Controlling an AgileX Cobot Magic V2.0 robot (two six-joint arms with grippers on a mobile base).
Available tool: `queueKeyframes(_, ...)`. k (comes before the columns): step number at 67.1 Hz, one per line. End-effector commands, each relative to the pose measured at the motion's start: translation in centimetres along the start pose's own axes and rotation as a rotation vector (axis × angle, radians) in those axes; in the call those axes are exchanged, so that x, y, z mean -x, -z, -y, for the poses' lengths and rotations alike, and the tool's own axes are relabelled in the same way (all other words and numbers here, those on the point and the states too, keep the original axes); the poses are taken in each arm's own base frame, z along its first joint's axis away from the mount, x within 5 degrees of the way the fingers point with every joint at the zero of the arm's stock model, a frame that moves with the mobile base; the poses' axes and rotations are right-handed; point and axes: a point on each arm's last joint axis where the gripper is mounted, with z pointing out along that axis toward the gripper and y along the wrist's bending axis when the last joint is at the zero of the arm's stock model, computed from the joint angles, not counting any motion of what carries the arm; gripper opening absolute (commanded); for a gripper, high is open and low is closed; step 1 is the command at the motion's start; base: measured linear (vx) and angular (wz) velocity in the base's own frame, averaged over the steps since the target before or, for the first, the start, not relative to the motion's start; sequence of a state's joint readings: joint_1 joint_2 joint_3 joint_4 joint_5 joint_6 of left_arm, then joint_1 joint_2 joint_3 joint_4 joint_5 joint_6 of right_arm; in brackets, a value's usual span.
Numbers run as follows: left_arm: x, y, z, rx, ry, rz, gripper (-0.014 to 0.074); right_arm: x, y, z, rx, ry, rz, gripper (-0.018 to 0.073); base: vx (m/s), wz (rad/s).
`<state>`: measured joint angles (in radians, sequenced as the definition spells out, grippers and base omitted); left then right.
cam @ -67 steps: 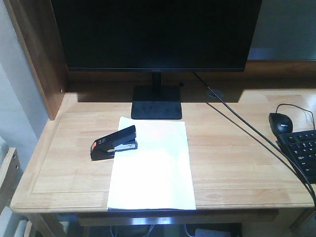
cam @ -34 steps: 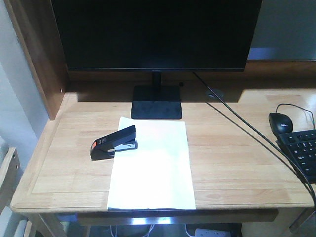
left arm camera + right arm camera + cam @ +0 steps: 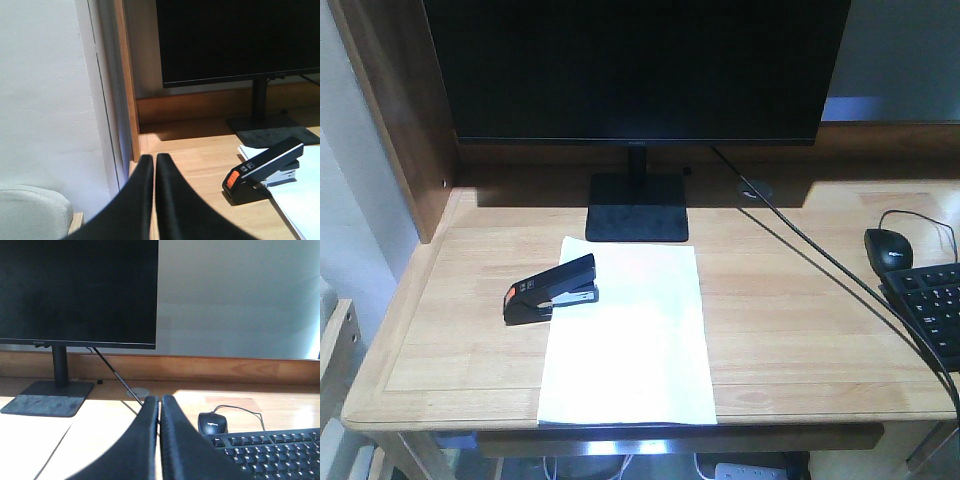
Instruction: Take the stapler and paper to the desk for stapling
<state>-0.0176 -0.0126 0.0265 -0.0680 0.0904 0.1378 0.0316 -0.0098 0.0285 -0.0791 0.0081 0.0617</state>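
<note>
The paper (image 3: 628, 338) lies flat on the light-wood worktop (image 3: 800, 330), its near edge at the front lip and its far edge just short of the monitor stand (image 3: 637, 213). The stapler (image 3: 550, 289) sits on the paper's left margin, orange-red end pointing left over bare wood, the other end over the sheet. The monitor (image 3: 635, 68) spans the rear of the worktop. A black cable (image 3: 820, 285) runs diagonally from behind the monitor to the front right corner. A mouse (image 3: 887, 247) and a keyboard (image 3: 930, 310) occupy the right side, well apart from the paper. The left gripper (image 3: 154, 160) has its fingers pressed together on nothing, left of the stapler and clear of it. The right gripper (image 3: 159, 401) likewise has its fingers closed and empty, with the mouse and keyboard just beyond to its right.
</note>
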Motion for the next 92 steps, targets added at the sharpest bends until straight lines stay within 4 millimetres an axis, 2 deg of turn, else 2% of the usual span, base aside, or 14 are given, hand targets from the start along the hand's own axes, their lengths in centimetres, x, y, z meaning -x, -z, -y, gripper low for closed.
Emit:
queueKeyframes(1,0.26,0.06,-0.07,0.012,0.012,0.074,-0.0006,-0.12,0.04,-0.03,0.001,0.018,0.052,-0.0009,0.00,0.00)
queueKeyframes(92,0.26,0.06,-0.07,0.012,0.012,0.074,-0.0006,-0.10,0.03,-0.03,0.001,0.018,0.051,-0.0009,0.00,0.00)
